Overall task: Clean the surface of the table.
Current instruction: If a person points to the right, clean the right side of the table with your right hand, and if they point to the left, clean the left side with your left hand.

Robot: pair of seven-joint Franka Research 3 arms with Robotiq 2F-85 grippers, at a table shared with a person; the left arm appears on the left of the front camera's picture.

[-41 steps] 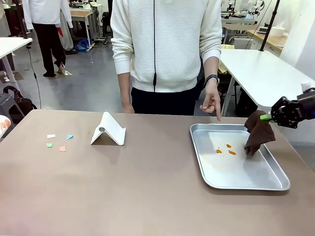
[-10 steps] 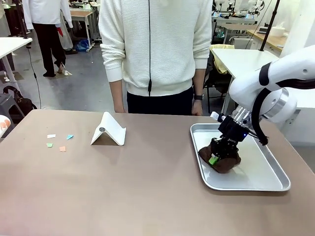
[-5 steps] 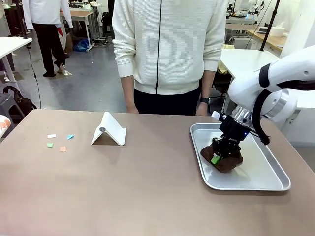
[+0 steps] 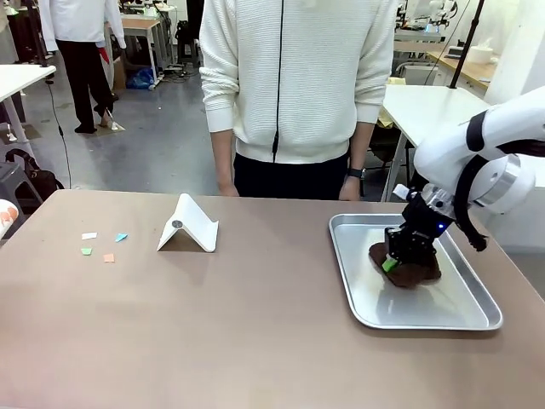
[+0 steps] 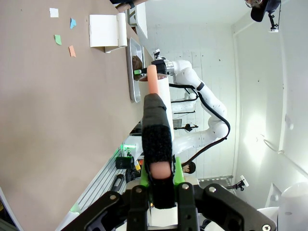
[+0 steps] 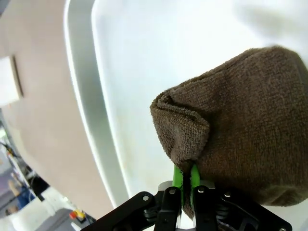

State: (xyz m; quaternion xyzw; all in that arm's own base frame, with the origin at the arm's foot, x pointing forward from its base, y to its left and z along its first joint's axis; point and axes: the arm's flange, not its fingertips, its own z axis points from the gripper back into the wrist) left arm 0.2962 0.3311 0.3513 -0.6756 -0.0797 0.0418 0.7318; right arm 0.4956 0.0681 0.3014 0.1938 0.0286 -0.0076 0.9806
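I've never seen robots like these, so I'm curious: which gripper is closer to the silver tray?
Right. The right gripper is inside the tray, holding a brown cloth; the left gripper, holding a lint roller, hangs well away from it.

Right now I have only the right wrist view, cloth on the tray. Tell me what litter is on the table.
Observer: Four small paper scraps lie near the left end of the table, far from the tray and cloth.
Operator: Say what stands between them and the tray.
Observer: A white folded stand, upright, left of the middle.
Operator: Report the left gripper.
Observer: The left gripper is shut on the handle of a lint roller with a white roll.
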